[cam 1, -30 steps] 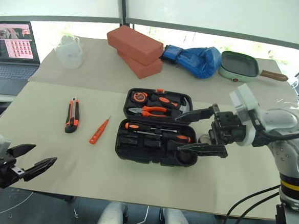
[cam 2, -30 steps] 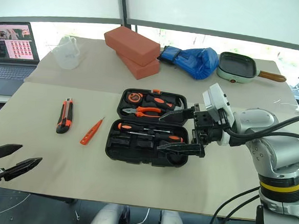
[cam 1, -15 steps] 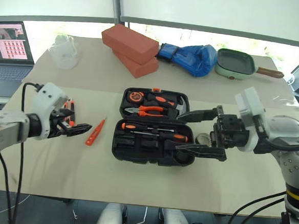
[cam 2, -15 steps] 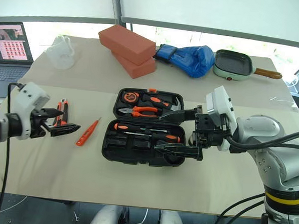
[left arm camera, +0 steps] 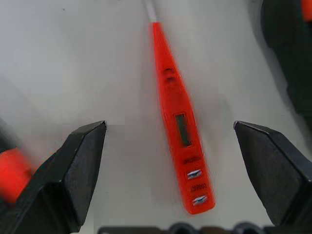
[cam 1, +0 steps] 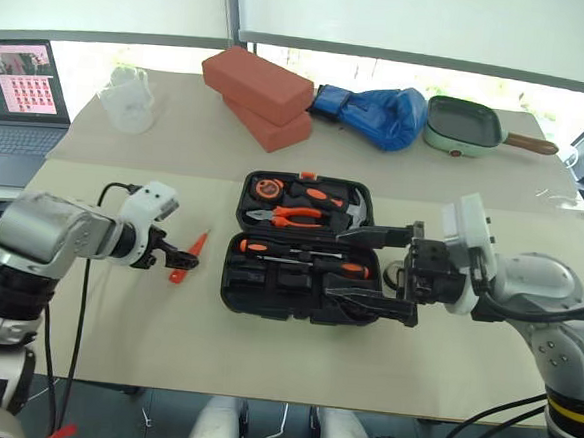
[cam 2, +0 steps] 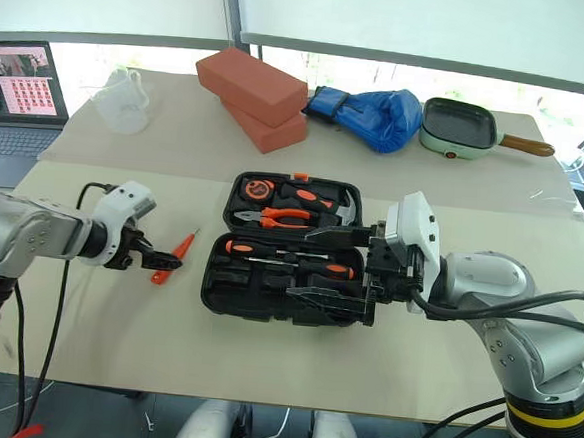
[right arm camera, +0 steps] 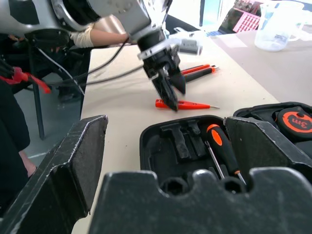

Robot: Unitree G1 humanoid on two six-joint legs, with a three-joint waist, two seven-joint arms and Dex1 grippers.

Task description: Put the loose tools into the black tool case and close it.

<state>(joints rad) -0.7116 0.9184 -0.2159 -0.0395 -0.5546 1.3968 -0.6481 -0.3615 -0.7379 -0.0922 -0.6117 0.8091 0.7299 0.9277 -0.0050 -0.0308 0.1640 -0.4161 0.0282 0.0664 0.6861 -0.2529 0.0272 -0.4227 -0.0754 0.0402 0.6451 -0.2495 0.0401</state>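
Observation:
The black tool case (cam 1: pixel 266 302) lies open mid-table. Two screwdrivers (cam 1: pixel 305 254) rest in its near half; pliers, a hammer and a tape measure fill the far half. The orange tester pen (left arm camera: pixel 178 117) lies on the table left of the case. My left gripper (cam 1: pixel 177 259) hangs open just above the pen, its fingers (left arm camera: pixel 83 165) on either side of it and apart from it. Behind that gripper lies the utility knife (right arm camera: pixel 197 72). My right gripper (cam 1: pixel 337 264) is open and empty, pointing left over the case's right end. A small grey tape roll (cam 1: pixel 392 277) sits by that end.
At the back of the table are two red bricks (cam 1: pixel 261 87), a blue boxing glove (cam 1: pixel 380 113), a green pan (cam 1: pixel 466 126) and a clear jug (cam 1: pixel 130 99). A laptop (cam 1: pixel 20 90) stands far left. A person's hand (right arm camera: pixel 97 36) shows beyond the table's left end.
My left arm has swung up from the near left edge and forward to the tester pen, covering the knife. The right gripper has turned slightly in place, still open.

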